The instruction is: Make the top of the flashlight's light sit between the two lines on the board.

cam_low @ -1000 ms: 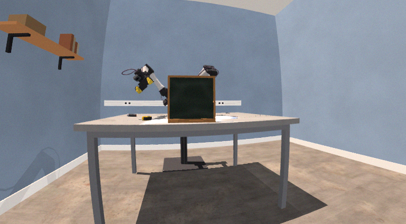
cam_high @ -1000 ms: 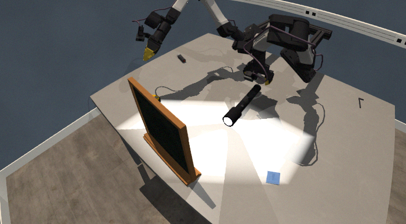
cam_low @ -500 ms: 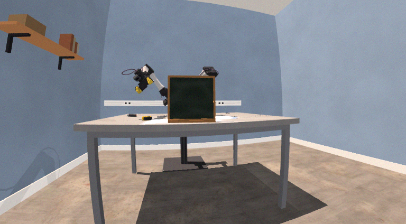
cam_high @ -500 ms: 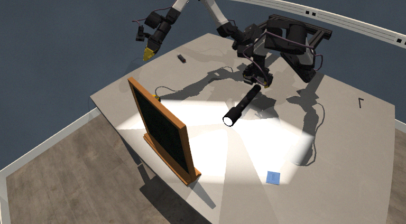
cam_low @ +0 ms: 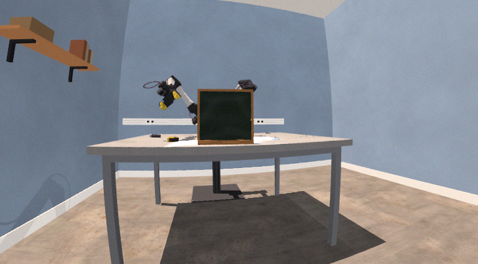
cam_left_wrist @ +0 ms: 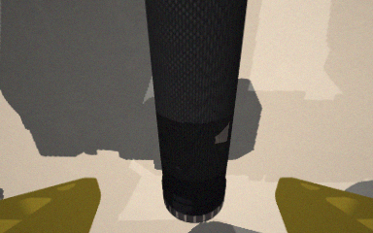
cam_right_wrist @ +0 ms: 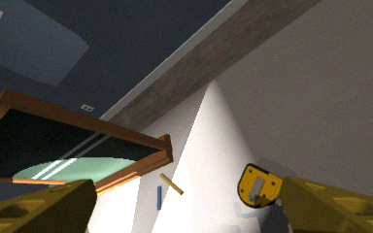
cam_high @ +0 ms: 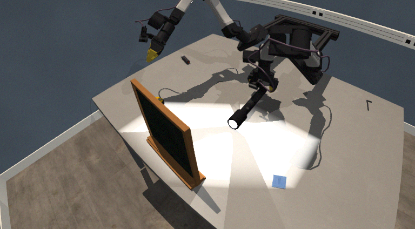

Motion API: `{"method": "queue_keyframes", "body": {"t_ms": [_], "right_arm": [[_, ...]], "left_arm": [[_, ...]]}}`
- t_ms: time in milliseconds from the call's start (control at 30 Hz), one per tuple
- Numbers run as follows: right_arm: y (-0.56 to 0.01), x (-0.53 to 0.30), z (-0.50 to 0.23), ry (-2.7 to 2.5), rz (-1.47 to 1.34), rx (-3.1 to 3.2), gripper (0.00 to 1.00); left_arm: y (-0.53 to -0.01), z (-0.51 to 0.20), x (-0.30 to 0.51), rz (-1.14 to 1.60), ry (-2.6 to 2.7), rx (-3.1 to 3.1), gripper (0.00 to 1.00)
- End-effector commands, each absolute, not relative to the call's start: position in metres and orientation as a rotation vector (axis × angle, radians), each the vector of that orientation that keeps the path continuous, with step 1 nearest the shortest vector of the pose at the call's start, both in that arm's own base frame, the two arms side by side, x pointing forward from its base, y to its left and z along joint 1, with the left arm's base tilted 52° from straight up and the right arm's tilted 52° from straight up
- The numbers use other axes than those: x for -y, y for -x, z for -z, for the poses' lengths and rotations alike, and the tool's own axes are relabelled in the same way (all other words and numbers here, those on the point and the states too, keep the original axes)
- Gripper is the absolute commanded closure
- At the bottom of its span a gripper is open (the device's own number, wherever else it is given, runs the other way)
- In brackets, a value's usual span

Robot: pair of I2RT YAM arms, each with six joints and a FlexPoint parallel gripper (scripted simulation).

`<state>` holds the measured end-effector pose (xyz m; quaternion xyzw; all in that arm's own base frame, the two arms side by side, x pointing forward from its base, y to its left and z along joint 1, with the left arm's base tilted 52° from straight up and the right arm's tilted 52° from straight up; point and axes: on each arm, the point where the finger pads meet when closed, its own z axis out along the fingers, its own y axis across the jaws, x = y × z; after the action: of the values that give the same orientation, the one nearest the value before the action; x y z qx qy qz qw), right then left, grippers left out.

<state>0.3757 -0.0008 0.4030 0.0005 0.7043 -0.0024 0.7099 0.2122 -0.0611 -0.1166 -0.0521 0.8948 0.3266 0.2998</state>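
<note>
while the black flashlight (cam_high: 248,106) (cam_left_wrist: 194,87) lies lit on the desk (cam_high: 346,153) (cam_low: 218,149), its lens faces the framed chalkboard (cam_high: 166,128) (cam_low: 226,116) (cam_right_wrist: 63,141), which stands upright on its wooden base near the desk's edge. the left end effector (cam_high: 261,84) (cam_left_wrist: 187,186) is wide open over the flashlight's tail, one finger on either side and a gap to each, so it has hold of nothing. the right end effector (cam_high: 152,55) (cam_low: 169,100) (cam_right_wrist: 187,185) is also fully open with nothing in it, raised well apart from the flashlight.

from the right wrist, a pale green patch of light shows low on the chalkboard, and its curved top edge crosses the two pale lines; i cannot tell whether the very top sits in the gap between them. a yellow tape measure (cam_high: 159,100) (cam_low: 172,139) (cam_right_wrist: 258,186) rests on the desk, with a yellow stick (cam_right_wrist: 171,184) and a blue stick (cam_right_wrist: 159,198) near the chalkboard's base. a blue square (cam_high: 279,181) lies well apart from the chalkboard.
</note>
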Motion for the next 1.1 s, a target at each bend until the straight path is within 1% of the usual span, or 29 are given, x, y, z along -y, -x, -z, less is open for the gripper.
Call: {"method": "queue_keyframes", "body": {"t_ms": [0, 733, 967, 1000, 1067], "right_arm": [[-0.375, -0.003, -0.412, 0.017, 0.01, -1.533, 0.0], [-0.375, -0.003, -0.412, 0.017, 0.01, -1.533, 0.0], [-0.375, -0.003, -0.412, 0.017, 0.01, -1.533, 0.0], [-0.375, -0.003, -0.412, 0.016, 0.01, -1.534, 0.0], [-0.375, -0.003, -0.411, 0.011, 0.004, -1.536, 0.0]], "left_arm": [[-0.219, 0.12, 0.056, -0.858, 0.139, -2.361, 0.05], [-0.232, 0.134, 0.041, -0.852, 0.145, -2.357, 0.05], [-0.233, 0.132, 0.048, -0.827, 0.13, -2.353, 0.05], [-0.23, 0.135, 0.042, -0.854, 0.13, -2.358, 0.7], [-0.236, 0.133, 0.047, -0.829, 0.144, -2.35, 0.7]]}}
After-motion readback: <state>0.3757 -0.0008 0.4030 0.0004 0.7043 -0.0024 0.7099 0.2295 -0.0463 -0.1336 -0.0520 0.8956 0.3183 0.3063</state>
